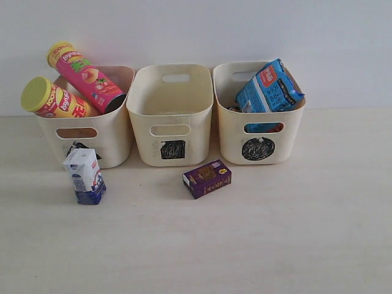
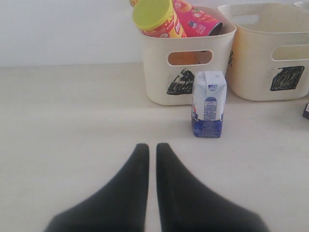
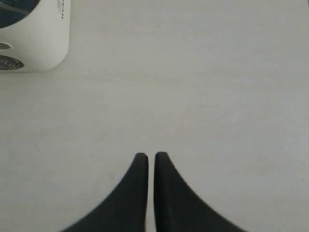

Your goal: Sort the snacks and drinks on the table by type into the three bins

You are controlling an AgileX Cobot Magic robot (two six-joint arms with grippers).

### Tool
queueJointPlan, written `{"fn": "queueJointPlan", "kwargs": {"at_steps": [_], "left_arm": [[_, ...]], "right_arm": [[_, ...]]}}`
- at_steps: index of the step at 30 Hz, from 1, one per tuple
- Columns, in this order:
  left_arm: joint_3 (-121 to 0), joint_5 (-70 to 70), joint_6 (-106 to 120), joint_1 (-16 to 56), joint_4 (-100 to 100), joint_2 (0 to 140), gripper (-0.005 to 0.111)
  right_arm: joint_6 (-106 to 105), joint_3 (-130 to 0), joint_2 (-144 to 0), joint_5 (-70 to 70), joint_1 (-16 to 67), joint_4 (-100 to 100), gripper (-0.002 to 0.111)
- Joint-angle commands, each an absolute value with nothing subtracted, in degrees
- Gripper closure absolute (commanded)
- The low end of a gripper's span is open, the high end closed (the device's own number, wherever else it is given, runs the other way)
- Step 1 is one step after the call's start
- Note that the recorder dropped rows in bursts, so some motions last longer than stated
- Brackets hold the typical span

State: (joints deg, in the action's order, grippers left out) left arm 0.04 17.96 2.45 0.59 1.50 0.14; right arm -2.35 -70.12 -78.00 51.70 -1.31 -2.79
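Three cream bins stand in a row at the back. The left bin (image 1: 113, 138), marked with a triangle, holds a pink chip tube (image 1: 86, 76) and a yellow-red chip tube (image 1: 54, 101). The middle bin (image 1: 171, 131) bears a black square and looks empty. The right bin (image 1: 257, 131), marked with a circle, holds a blue noodle packet (image 1: 269, 86). A white-and-blue carton (image 1: 84, 176) stands upright before the left bin. A purple carton (image 1: 207, 178) lies before the middle bin. My left gripper (image 2: 152, 147) is shut and empty, short of the white carton (image 2: 209, 104). My right gripper (image 3: 150, 157) is shut over bare table.
A pale wall runs close behind the bins. The light wooden tabletop (image 1: 245, 245) stretches in front of the cartons. A corner of the right bin (image 3: 34, 38) shows in the right wrist view. Neither arm appears in the exterior view.
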Motion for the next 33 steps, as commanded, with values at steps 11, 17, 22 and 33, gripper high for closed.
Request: {"fn": "queueJointPlan", "kwargs": {"at_steps": [11,17,22,33], "left_arm": [[0.00,17.83,2.60,0.48,2.12,0.00,0.102],[0.00,17.83,2.60,0.48,2.12,0.00,0.102],[0.00,17.83,2.60,0.48,2.12,0.00,0.102],[0.00,17.83,2.60,0.48,2.12,0.00,0.102]], "right_arm": [[-1.65,-49.01,-50.71,36.93,-1.69,0.97,0.108],[-0.75,-44.05,-40.35,36.37,-1.69,1.12,0.108],[-0.57,-44.05,-35.34,36.62,-1.69,1.22,0.108],[-3.76,-29.79,-24.74,26.72,-1.59,1.39,0.108]]}}
